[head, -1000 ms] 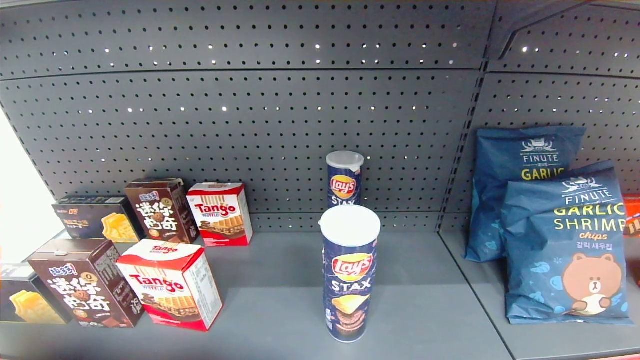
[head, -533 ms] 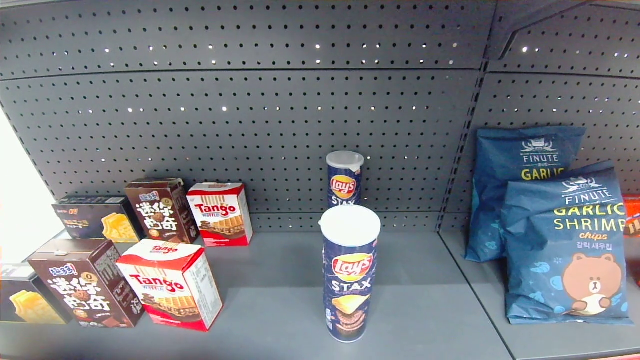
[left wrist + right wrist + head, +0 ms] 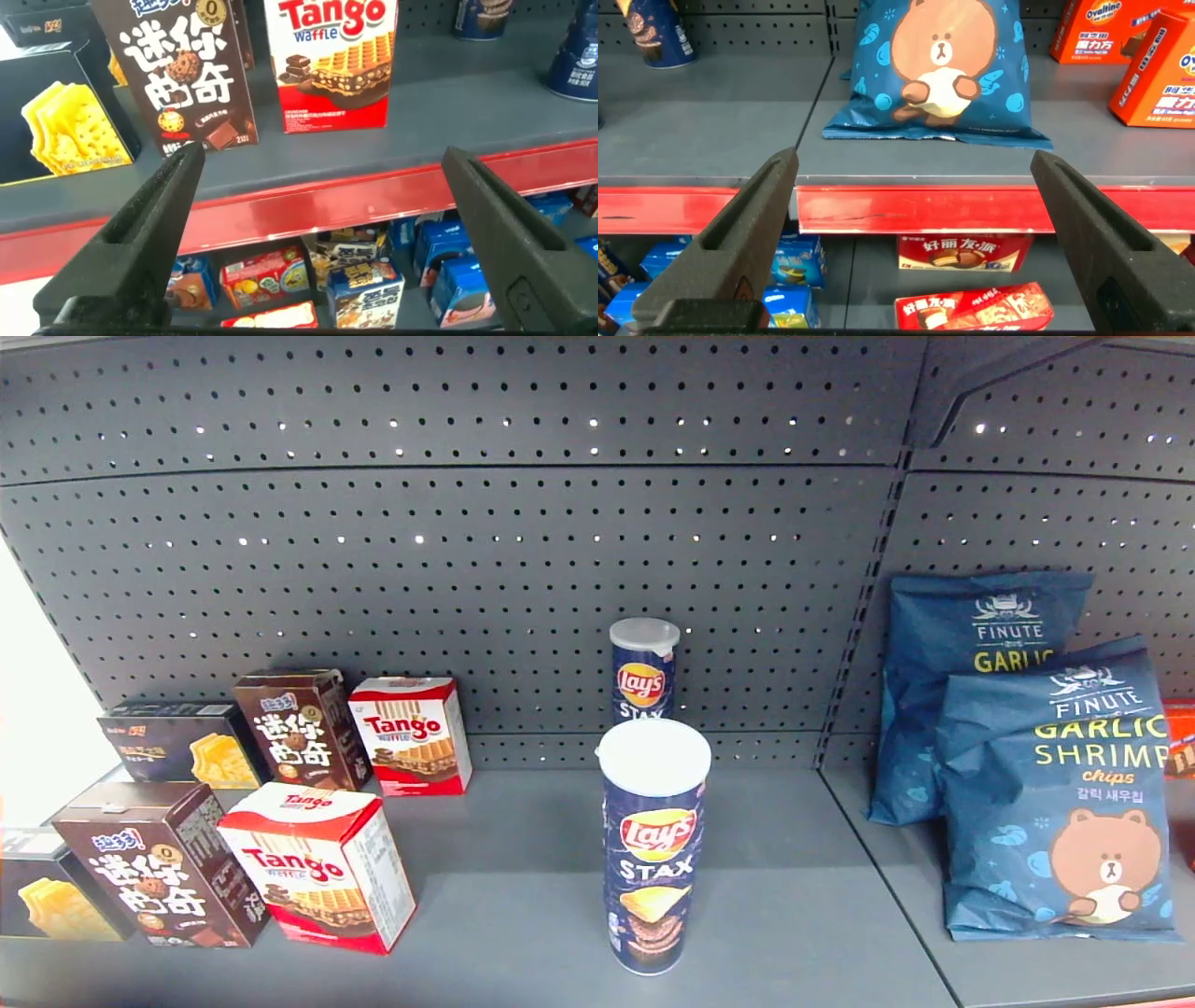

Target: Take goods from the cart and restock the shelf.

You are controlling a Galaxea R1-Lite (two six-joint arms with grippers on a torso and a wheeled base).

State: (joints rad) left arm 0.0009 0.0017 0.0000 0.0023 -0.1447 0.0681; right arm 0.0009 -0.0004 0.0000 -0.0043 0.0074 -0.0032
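- Two chip cans stand upright mid-shelf in the head view. The front chip can (image 3: 653, 859) is near the front of the grey shelf (image 3: 523, 859), and the rear chip can (image 3: 642, 672) is right behind it, against the pegboard back (image 3: 467, 569).
- To the left, boxes sit in two rows. In front are a red-and-white wafer box (image 3: 322, 868), a brown cookie box (image 3: 163, 877) and a dark cracker box (image 3: 47, 896). A matching box stands behind each.
- To the right, a front blue snack bag (image 3: 1055, 803) leans on a rear blue snack bag (image 3: 971, 672).
- In the left wrist view, the left gripper (image 3: 322, 159) has its two dark fingers (image 3: 140, 233) spread wide with nothing between them. It hangs in front of the red shelf edge (image 3: 327, 210). The wafer box (image 3: 332, 61) and cookie box (image 3: 177, 75) stand on the shelf beyond it, and small cartons (image 3: 355, 280) are on the level below.
- In the right wrist view, the right gripper (image 3: 915, 163) is likewise spread wide and empty, in front of the red edge. The blue snack bag (image 3: 938, 70) stands on the shelf beyond it. Orange boxes (image 3: 1148, 56) stand beside the bag, and a chip can (image 3: 659, 33) is farther along.
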